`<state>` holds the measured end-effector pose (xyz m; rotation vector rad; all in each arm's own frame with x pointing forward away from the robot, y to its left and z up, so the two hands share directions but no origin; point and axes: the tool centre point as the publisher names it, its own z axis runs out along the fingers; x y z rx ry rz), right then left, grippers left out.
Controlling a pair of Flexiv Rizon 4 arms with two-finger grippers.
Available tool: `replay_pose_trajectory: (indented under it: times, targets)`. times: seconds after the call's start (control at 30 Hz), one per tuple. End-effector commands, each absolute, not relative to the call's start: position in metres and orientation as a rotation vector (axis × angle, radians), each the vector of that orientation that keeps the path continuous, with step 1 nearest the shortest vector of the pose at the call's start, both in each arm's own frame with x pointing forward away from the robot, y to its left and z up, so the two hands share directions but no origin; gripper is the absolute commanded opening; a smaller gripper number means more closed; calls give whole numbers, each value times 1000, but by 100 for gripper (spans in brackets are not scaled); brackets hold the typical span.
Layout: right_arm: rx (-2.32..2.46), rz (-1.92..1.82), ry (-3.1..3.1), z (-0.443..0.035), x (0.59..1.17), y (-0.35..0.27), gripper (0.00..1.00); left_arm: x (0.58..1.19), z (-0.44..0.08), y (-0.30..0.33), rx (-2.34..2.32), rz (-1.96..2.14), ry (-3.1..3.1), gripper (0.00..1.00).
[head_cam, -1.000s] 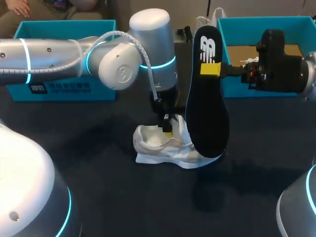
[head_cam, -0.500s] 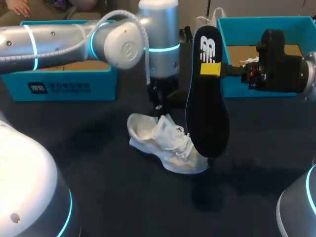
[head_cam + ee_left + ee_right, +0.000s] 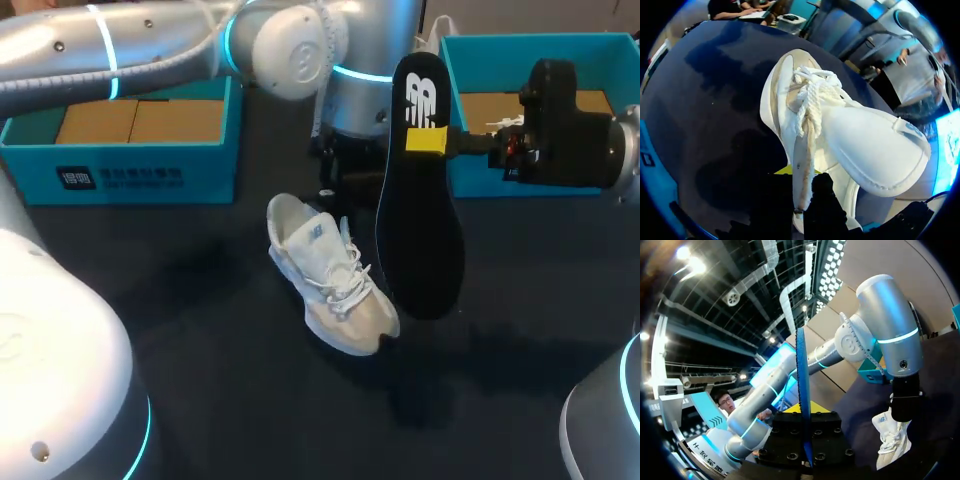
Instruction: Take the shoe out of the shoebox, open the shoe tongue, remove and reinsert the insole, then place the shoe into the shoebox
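- White lace-up sneaker (image 3: pixel 335 285): out of the boxes, held up by the left gripper above the dark tabletop (image 3: pixel 180 320), near its centre, heel toward 11 o'clock, toe toward 5 o'clock.
- Look: off-white mesh upper with beige side panels. Thick white rope laces (image 3: pixel 812 95) are bunched over the throat. The broad padded tongue (image 3: pixel 875 150) is lifted clear of the opening and has a small tab near its top.
- Left gripper (image 3: pixel 332 192): at the sneaker's heel end, toward 12 o'clock. In the left wrist view the collar rim runs down between its two dark fingers, which look pinched on it from both sides. I read it as clamped on the sneaker's rim.
- Right gripper (image 3: pixel 440 140): at 2 o'clock, yellow tips closed across the black foam insole (image 3: pixel 420 240).
- The insole is held upright, heel end with white logo uppermost. Its toe end hangs just at 3 o'clock of the sneaker's forefoot; I cannot tell whether they touch.
- Handling, sneaker (judgement): light, with a soft upper that collapses under a pinch. The collar and heel are the firmer places to take hold. Loose laces may snag.
- Handling, insole (judgement): thin, light and bendy. Gripped near the heel, the long free end will flex. The foam will likely drag on the lining, so feed it toe first.
- Teal open shoebox (image 3: pixel 150 175) at 10 o'clock, second teal shoebox (image 3: pixel 520 40) at 2 o'clock; both show brown cardboard inside.
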<state>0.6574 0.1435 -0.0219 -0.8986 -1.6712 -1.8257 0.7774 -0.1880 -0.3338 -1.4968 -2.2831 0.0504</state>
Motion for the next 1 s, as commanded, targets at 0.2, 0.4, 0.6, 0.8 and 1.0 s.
replay_pose_trajectory:
  times: [0.2,0.4,0.6,0.8,1.0]
  targets:
    - [-900,-1827,-1671,-23,657,145,0,797,-326,-207,-1954,-88,-1847,0]
    - [-900,-1827,-1671,-23,657,145,0,797,-326,-207,-1954,-88,-1847,0]
    - [-900,-1827,-1671,-23,657,145,0,797,-326,-207,-1954,-88,-1847,0]
    - [-900,-1827,-1671,-23,657,145,0,797,-328,-209,-1948,-74,-1860,0]
    - [-900,-1827,-1671,-23,657,145,0,799,-342,-226,-1933,-174,-1863,0]
